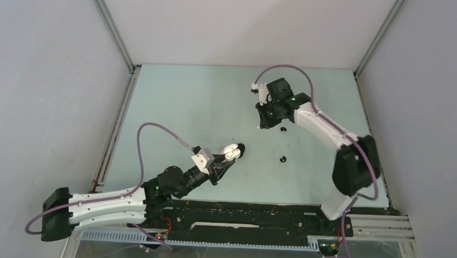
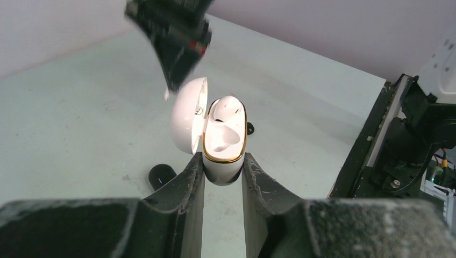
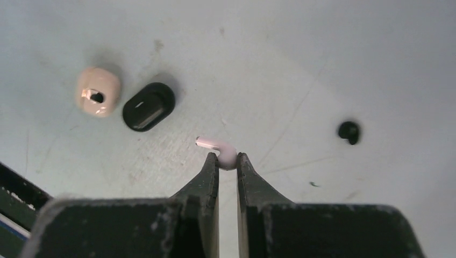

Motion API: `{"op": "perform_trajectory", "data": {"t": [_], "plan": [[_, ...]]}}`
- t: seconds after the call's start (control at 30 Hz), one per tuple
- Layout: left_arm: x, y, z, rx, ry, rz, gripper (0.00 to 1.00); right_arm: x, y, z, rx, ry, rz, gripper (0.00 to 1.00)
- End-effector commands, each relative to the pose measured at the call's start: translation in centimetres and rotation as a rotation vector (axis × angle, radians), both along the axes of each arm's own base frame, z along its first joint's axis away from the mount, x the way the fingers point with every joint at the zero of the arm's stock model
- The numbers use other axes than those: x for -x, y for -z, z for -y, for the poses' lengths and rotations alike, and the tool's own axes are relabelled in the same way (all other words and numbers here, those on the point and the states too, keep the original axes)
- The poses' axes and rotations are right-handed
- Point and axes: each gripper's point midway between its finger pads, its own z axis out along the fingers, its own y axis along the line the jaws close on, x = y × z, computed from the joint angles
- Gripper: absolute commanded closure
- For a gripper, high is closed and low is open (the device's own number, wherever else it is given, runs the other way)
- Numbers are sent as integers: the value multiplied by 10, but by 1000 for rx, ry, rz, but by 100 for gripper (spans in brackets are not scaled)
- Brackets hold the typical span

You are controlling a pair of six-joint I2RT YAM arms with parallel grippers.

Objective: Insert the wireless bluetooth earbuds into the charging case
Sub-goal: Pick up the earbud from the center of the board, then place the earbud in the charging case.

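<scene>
The right pincer (image 3: 227,160) is pinched on the round end of a white bud (image 3: 218,145), up clear of the table (image 3: 322,54). The bud's thin stem sticks out past the tips and slants away to the left, so its long way lies across the jaws, not along them. A black bud (image 3: 349,131) lies off to the right, well apart. A black case (image 3: 148,106) and a pink case (image 3: 98,91) sit side by side off to the left. The left pincer (image 2: 223,160) is clamped on the sides of the open case (image 2: 221,173), whose lid (image 2: 188,121) swings out to the left. Inside it, the far hole has a second bud (image 2: 226,107) and the near hole (image 2: 221,137) is bare. From above, the open case lies to the left of the right pincer and closer to the arm bases, near but not touching. I think the white bud must go that way and tip stem-first into the bare hole.
</scene>
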Motion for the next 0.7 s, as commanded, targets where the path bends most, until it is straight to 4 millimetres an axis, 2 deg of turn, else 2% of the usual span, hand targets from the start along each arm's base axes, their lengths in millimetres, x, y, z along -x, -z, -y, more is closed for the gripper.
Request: {"op": "perform_trajectory", "data": {"t": [0.0,0.2,0.3,0.4,0.53,0.67], "plan": [[-3,-7,3,68,-19,-6,100,9,-84,10,11,-190,269,100],[-7,-2,12,63,-23,-3,100,45,-159,20,110,-457,573,100],[-8,-5,14,69,-23,9,100,73,-192,10,172,-607,768,100],[-9,-7,16,69,-21,20,100,98,-215,-4,247,-714,977,100],[-7,-11,19,69,-4,31,100,129,-218,-24,302,-828,1119,100],[-4,-15,21,73,19,40,100,144,-211,-38,329,-887,1157,100]]}}
